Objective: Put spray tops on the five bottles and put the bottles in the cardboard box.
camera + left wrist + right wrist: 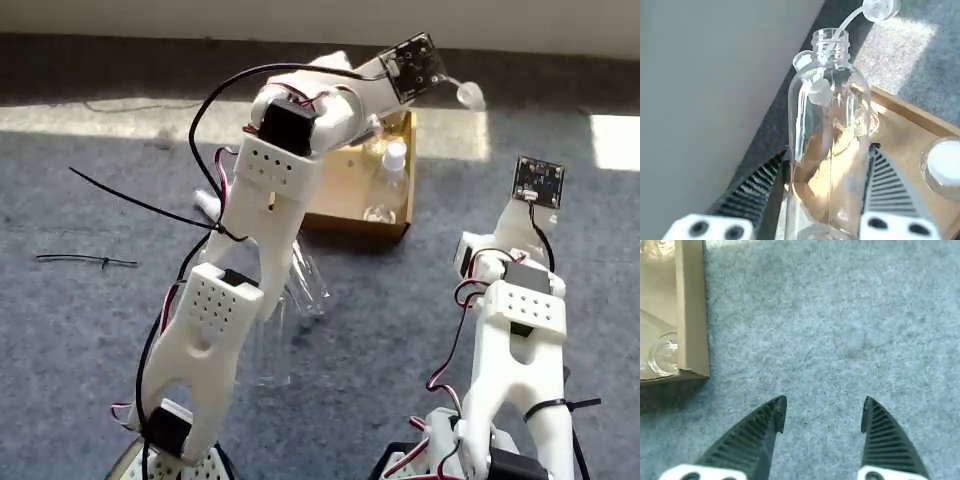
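My left claw [829, 152] is clenched on a clear bottle [830, 115], its ribbed fingers pressing the two sides of the lower half. The bottle's long axis runs straight out from the claw, with the neck pointing away from the wrist. The threaded neck [831, 42] has no top on it, and a thin tube curves out of it to a small round piece [881, 7]. In the high view that end hangs past the far right corner of the cardboard box [355, 228], with the arm stretched over the box.

Inside the box I count one bottle with a white top [394, 160] standing upright, and one more clear bottle [662, 355] farther back.

On the carpet [840, 315] beside the left arm lie loose clear bottles [305, 280] — I make out two, but they overlap and I cannot be sure.

My right claw [822, 412] is released, its fingers spread above the carpet just beside the box's near right corner, touching nothing. One black zip tie [85, 261] lies well off to the left.
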